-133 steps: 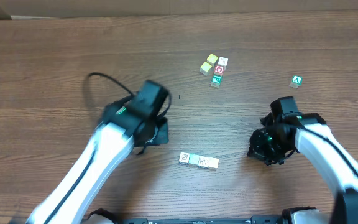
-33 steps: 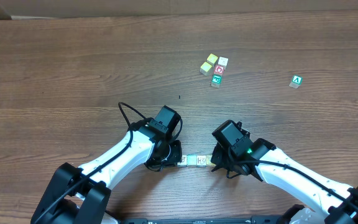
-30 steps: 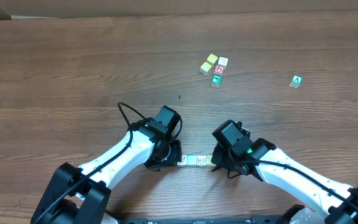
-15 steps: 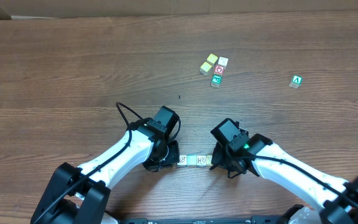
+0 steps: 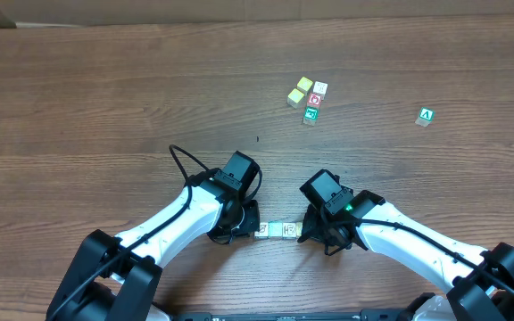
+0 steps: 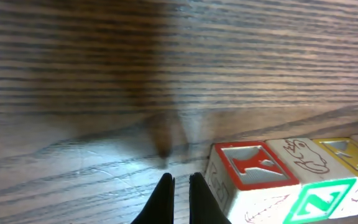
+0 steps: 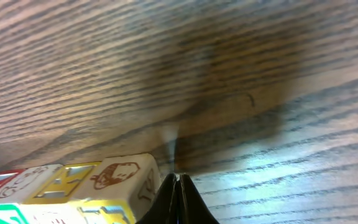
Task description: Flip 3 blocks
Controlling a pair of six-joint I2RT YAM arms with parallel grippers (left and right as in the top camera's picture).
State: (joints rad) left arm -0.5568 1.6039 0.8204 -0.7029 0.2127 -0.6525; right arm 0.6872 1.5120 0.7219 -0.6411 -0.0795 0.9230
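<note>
The left gripper is keeping its jaws pinched together on nothing, tips down on the table just beside the left end of the row of four blocks. Whether it is touching the red-letter end block cannot be told. The right gripper is likewise pressing its jaws shut and empty, just off the opposite end, next to the block with a brown picture.

The row is lying near the front edge of the table, its long axis running left to right between the two grippers, blocks touching face to face.

Farther back, a cluster of cubes is sitting right of centre, and a green "A" cube is lying alone at the far right.

A few seconds ago both arms were hanging well apart from the row; now they are flanking it. Over the last second the right arm has been edging leftward, covering more of the row's right end. The far cubes are lying where they were.
</note>
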